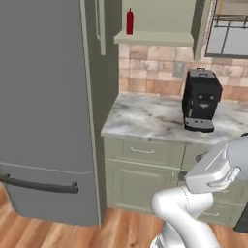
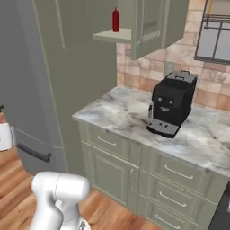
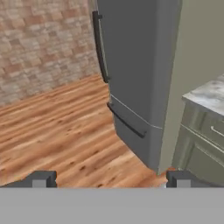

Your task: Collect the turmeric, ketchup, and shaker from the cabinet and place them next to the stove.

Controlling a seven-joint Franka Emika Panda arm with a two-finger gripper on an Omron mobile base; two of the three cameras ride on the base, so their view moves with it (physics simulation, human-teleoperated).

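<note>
The ketchup (image 1: 130, 22) (image 2: 115, 19), a slim red bottle, stands upright on the inner shelf of the open cabinet (image 1: 155, 38) (image 2: 112, 35), high above the counter. The turmeric and the shaker are out of view. In the hand view my gripper (image 3: 110, 180) is open wide, its two dark fingertips (image 3: 41, 179) far apart with nothing between them. It points down towards the wooden floor beside the grey fridge, far below the cabinet shelf. A dark edge (image 2: 223, 211) shows at the lower right; I cannot tell whether it is the stove.
A black coffee machine (image 1: 201, 99) (image 2: 173, 103) stands on the marble counter (image 1: 140, 118) (image 2: 121, 110). The tall grey fridge (image 1: 43, 97) (image 3: 131, 65) stands left of the counter. Drawers (image 2: 170, 173) run below the counter. Wooden floor (image 3: 65, 131) stretches out before the fridge.
</note>
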